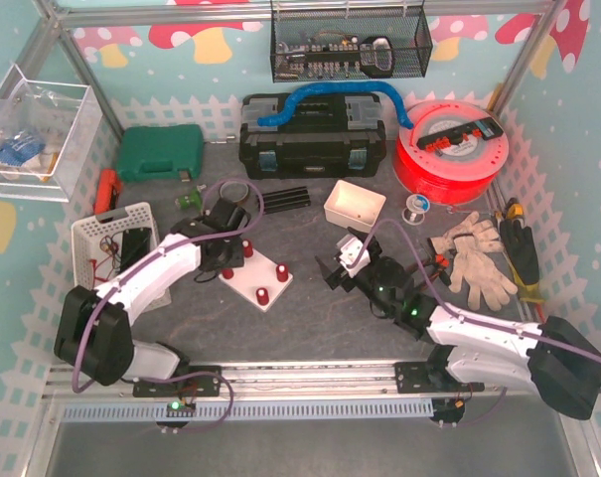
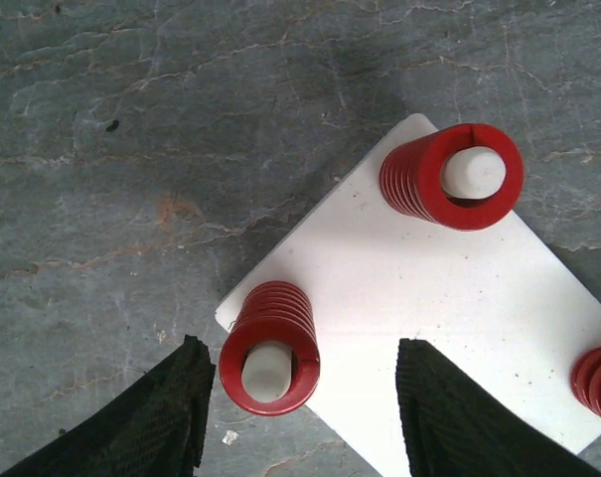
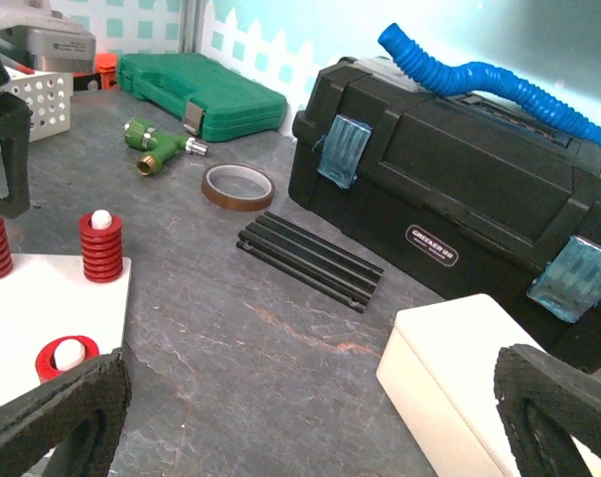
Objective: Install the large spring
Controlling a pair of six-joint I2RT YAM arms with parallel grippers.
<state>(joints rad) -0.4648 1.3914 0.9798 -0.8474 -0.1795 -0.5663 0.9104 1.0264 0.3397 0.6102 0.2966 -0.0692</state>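
Note:
A white base plate (image 1: 255,280) lies on the grey table with red springs standing on white pegs. In the left wrist view a red spring (image 2: 270,348) sits over a peg at the plate's (image 2: 429,288) near corner. It stands between my left gripper's (image 2: 300,417) open fingers, closer to the left one, and neither finger touches it. A second spring (image 2: 459,177) stands on a peg farther on, and a third (image 2: 598,383) shows at the right edge. My right gripper (image 3: 310,427) is open and empty, right of the plate (image 3: 42,298) and well above the table.
A white box (image 3: 479,378) sits just ahead of the right gripper. Behind it are a black toolbox (image 1: 312,139), black rails (image 1: 280,196), a tape roll (image 3: 237,186) and a green case (image 1: 159,152). A white basket (image 1: 111,238) stands left; gloves (image 1: 474,256) and a red spool (image 1: 449,149) are right.

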